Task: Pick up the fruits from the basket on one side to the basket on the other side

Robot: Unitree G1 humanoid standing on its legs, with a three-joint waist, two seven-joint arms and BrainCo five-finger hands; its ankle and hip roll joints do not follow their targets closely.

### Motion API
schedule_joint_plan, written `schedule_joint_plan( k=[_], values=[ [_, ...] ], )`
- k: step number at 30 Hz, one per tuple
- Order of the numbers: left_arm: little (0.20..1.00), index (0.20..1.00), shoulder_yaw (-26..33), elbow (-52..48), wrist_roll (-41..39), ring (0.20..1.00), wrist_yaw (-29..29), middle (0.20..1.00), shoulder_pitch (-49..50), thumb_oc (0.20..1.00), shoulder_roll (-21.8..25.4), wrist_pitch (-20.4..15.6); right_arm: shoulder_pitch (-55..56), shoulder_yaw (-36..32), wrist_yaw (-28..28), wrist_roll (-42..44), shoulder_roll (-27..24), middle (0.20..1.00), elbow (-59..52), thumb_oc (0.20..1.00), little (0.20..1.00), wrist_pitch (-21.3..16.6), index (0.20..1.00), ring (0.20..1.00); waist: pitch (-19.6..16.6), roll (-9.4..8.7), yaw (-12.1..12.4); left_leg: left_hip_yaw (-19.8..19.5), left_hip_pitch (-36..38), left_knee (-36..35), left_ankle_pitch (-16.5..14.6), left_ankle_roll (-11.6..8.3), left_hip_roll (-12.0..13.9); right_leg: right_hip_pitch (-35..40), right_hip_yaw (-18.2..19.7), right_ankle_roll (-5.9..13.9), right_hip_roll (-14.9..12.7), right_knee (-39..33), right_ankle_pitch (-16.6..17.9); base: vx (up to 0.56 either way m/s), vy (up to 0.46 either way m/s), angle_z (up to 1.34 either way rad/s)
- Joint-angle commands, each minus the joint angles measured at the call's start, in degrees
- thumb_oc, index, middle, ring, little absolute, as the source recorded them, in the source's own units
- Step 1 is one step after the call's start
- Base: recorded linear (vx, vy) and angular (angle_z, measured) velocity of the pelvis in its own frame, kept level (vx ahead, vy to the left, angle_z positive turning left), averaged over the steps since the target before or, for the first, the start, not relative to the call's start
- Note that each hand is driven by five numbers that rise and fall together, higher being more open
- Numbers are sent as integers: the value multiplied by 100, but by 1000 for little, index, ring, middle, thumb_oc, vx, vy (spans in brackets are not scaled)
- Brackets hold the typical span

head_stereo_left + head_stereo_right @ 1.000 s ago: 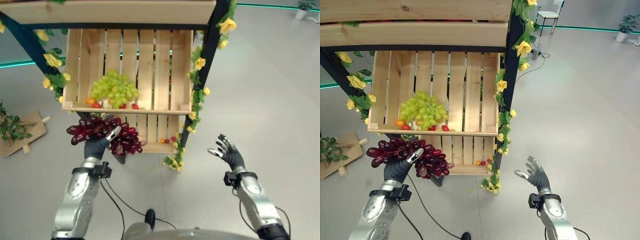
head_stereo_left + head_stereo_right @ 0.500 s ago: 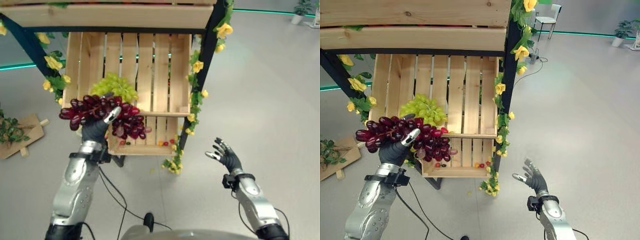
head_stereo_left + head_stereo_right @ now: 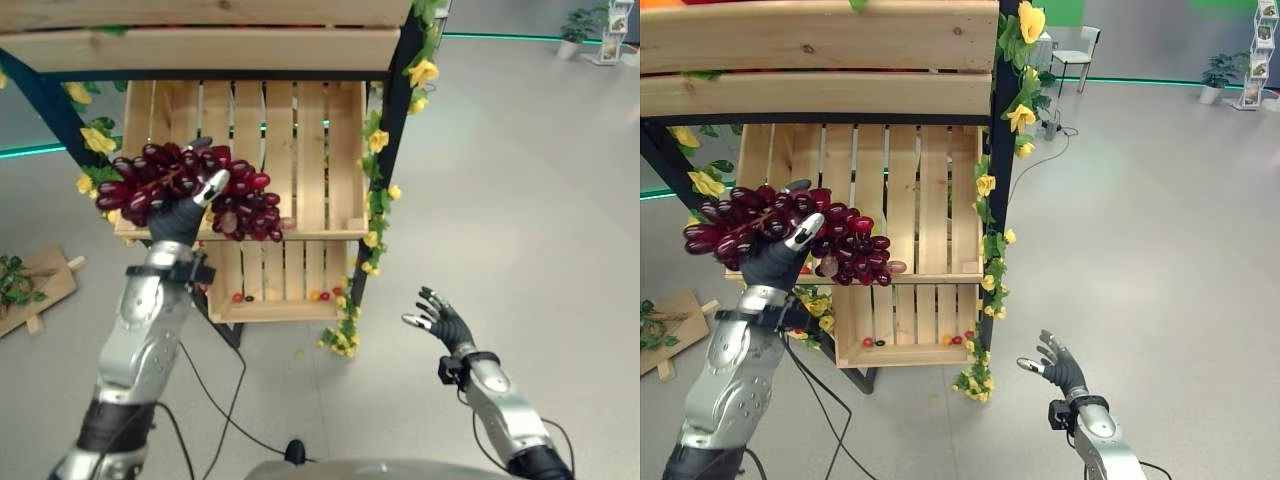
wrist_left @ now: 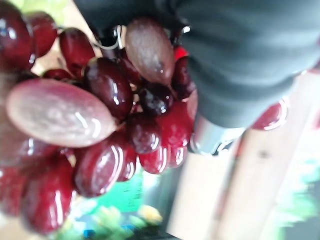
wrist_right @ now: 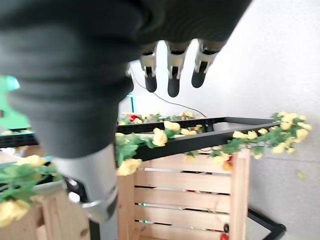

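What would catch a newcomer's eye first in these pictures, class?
First, the big bunch of dark red grapes, held up by the left hand in front of the wooden crate on the stand's middle shelf. Next, the yellow flowers twined down the stand's dark post. The right hand hangs open, low over the grey floor.

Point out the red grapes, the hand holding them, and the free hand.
red grapes (image 3: 240, 205), left eye view, on the bunch's right half.
left hand (image 3: 172, 222), left eye view, on its dark cover.
right hand (image 3: 446, 325), left eye view, on its palm.
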Motion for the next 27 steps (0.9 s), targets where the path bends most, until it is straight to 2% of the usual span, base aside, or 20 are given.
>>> schedule_joint_plan(
  k=[1,2,3,4,6,7,9,10,11,12,13,14,15,16,18,22,27],
  values=[
    [200,200,-238,1086,-56,200,256,200,-1311,200,763,-331,-318,176,67,36,-261,1000,-150,1000,1000,-150,1000,1000,-305,275,-194,-14,301,395,-1089,-186,330,-565,-90,117,-146,318,-381,27,4,-7],
    [200,200,-274,1137,-68,200,243,200,-1366,200,779,-349,-323,165,66,36,-247,1000,-149,1000,1000,-151,1000,1000,-296,262,-185,-15,302,394,-1090,-187,331,-564,-91,117,-145,319,-382,20,5,-8],
    [200,200,-476,1611,205,200,283,200,-1736,200,1151,-253,-323,250,65,23,-295,1000,-96,1000,1000,-143,1000,1000,-317,318,-242,5,316,380,-1077,-194,336,-565,-74,127,-144,312,-371,5,2,-8],
    [200,200,-540,1682,196,200,269,200,-1825,200,1167,-276,-336,234,62,24,-272,1000,-90,1000,1000,-147,1000,1000,-303,298,-228,1,318,378,-1078,-195,339,-562,-79,126,-142,312,-373,10,5,-6],
    [200,200,-1525,3100,582,200,295,200,-3286,200,1769,-112,-391,405,44,58,-315,1000,-29,1000,1000,-175,1000,1000,-296,390,-358,36,330,358,-1052,-211,353,-585,-48,159,-142,310,-346,0,0,0],
    [200,200,-1735,3524,442,200,285,200,-3615,200,1677,-39,-407,471,46,80,-328,1000,-40,1000,1000,-178,1000,1000,-285,431,-421,50,331,351,-1043,-216,354,-603,-38,172,-146,326,-339,-5,-7,-3],
    [200,200,-2693,4489,1508,200,100,200,-4725,200,1991,163,-471,595,18,88,-391,1000,26,1000,1000,-220,1000,1000,-263,507,-510,84,306,350,-1014,-233,360,-660,-18,197,-147,344,-314,-26,-2,-12],
    [200,200,-2934,4972,1640,200,170,200,-5129,200,1811,180,-491,599,20,110,-355,1000,-1,1000,1000,-249,1000,1000,-216,483,-515,96,283,360,-1006,-237,361,-699,-8,208,-152,363,-302,-25,-1,-13],
    [200,200,-2947,4980,1638,200,169,200,-5144,200,1808,178,-491,594,20,109,-350,1000,-1,1000,1000,-249,1000,1000,-214,478,-510,97,282,361,-1006,-236,361,-700,-6,208,-152,363,-302,-42,3,-13],
    [200,200,-3599,5668,2775,200,345,200,-5829,200,1646,283,-585,687,-80,147,-379,1000,38,1000,1000,-370,1000,1000,-162,518,-582,128,245,374,-985,-246,361,-765,20,226,-158,384,-282,0,0,0],
    [247,247,-3604,5671,2775,247,345,247,-5834,247,1644,283,-585,685,-80,147,-377,1000,38,1000,1000,-370,1000,1000,-163,516,-580,129,243,375,-985,-246,361,-768,22,226,-158,385,-282,-47,11,0],
    [1000,1000,-4000,5904,3563,1000,456,1000,-6176,1000,1666,381,-598,715,-143,167,-411,1000,19,1000,1000,-434,1000,1000,-138,540,-607,147,208,384,-973,-251,369,-812,29,238,-161,400,-276,-60,11,-4],
    [1000,1000,-4617,5764,4883,1000,680,1000,-6665,1000,1640,497,-630,683,-239,180,-467,1000,-42,1000,1000,-533,1000,1000,-61,569,-634,171,138,400,-958,-255,373,-897,41,259,-171,427,-252,-60,11,-4],
    [1000,1000,-4615,5758,4891,1000,681,1000,-6665,1000,1639,503,-630,680,-240,180,-465,1000,-44,1000,1000,-532,1000,1000,-64,567,-630,173,131,405,-959,-255,372,-905,43,259,-172,431,-253,-66,5,-5],
    [1000,1000,-4621,5155,5799,1000,862,1000,-6559,1000,1857,546,-510,533,-309,257,-465,1000,-166,1000,1000,-634,1000,1000,-4,595,-606,185,88,419,-954,-254,371,-927,19,274,-174,422,-253,0,0,0],
    [1000,1000,-4510,4876,6131,1000,766,1000,-6288,1000,1988,573,-402,415,-320,269,-492,1000,-198,1000,1000,-638,1000,1000,13,586,-589,202,120,405,-968,-251,371,-879,-6,288,-176,388,-256,10,-11,-13],
    [1000,1000,-4148,4570,5717,1000,728,1000,-5876,1000,2114,436,-362,393,-311,252,-478,1000,-137,1000,1000,-617,1000,1000,-6,563,-562,210,182,364,-981,-254,380,-787,-44,284,-179,344,-271,14,-14,3]
  ],
)
